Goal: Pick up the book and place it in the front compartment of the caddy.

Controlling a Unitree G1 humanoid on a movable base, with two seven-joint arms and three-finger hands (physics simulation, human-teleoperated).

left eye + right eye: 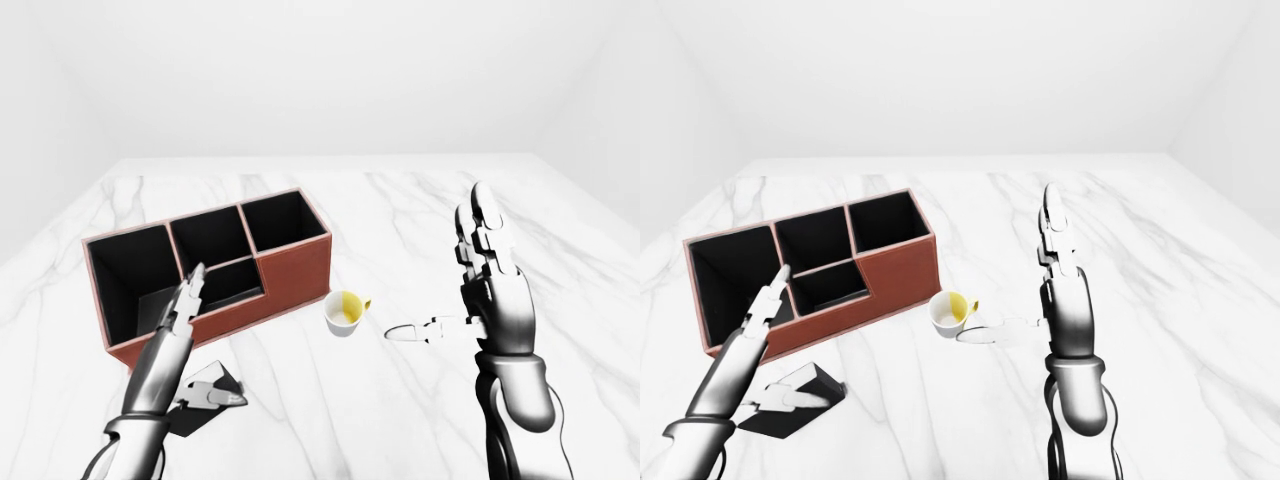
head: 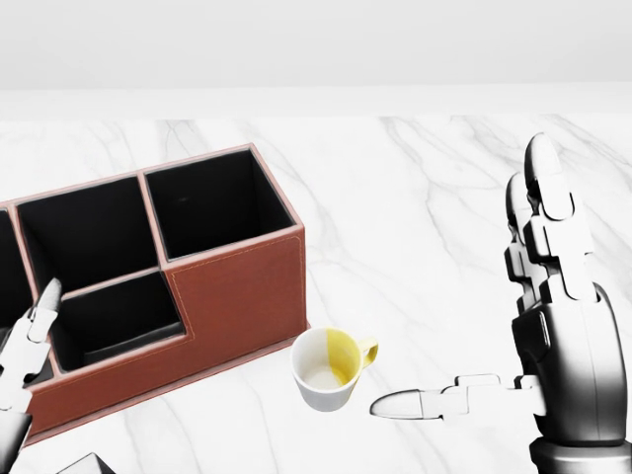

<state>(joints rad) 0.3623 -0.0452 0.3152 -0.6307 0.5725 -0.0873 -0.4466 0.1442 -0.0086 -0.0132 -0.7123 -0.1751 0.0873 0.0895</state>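
Note:
The book point(image 1: 823, 384) is a dark flat shape lying on the marble table at the bottom left of the right-eye view, just below the caddy. The caddy point(image 1: 295, 270) is red-brown with black insides and several compartments; its low compartment point(image 1: 230, 282) faces the bottom of the view. My left hand point(image 1: 205, 340) is open: its fingers point(image 1: 190, 290) point up along the caddy's near wall and its thumb lies over the book. My right hand point(image 1: 445, 275) is open and empty, fingers upright, to the right of the mug.
A white mug point(image 1: 344, 312) with a yellow inside stands on the table point(image 1: 400, 200) just right of the caddy's corner, between the caddy and my right thumb. White walls surround the table.

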